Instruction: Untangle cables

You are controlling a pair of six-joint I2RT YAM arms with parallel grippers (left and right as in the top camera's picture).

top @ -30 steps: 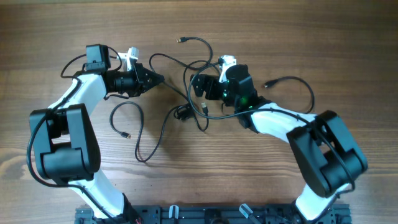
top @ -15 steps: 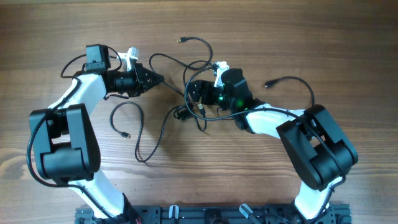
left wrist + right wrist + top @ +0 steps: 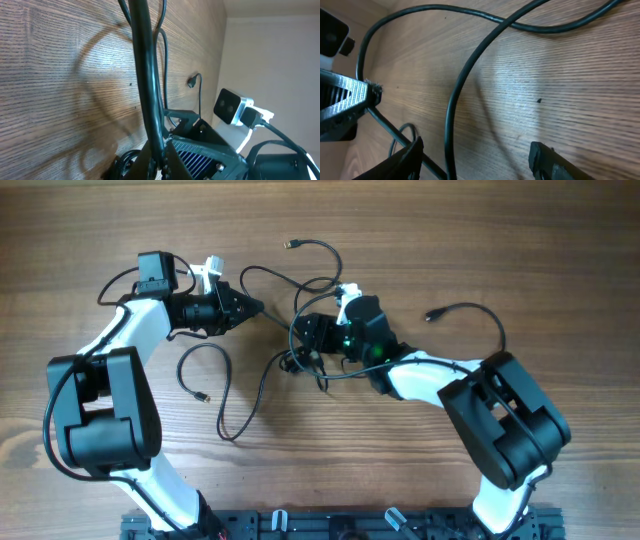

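Note:
Several thin black cables (image 3: pixel 262 385) lie in loose curls on the wooden table, knotted together at the middle (image 3: pixel 293 362). Small plugs show at the top (image 3: pixel 290 245), the right (image 3: pixel 430 315) and the lower left (image 3: pixel 205 397). My left gripper (image 3: pixel 256 307) is shut on one cable (image 3: pixel 141 75), which runs taut from its jaws (image 3: pixel 159 161) toward the knot. My right gripper (image 3: pixel 302 336) hovers just above the knot, open. In the right wrist view a cable (image 3: pixel 453 120) passes between its fingers (image 3: pixel 402 161) without touching them, and the left gripper's tip (image 3: pixel 347 102) shows at the left edge.
The two grippers are close together, tip to tip, near the table's middle. The right wrist's white camera (image 3: pixel 232 106) stands to the right of the held cable. A dark rail (image 3: pixel 330 525) runs along the table's front edge.
My right gripper has moved left toward the knot and the left gripper, and its jaws have narrowed somewhat. The left arm and its held cable have not moved.

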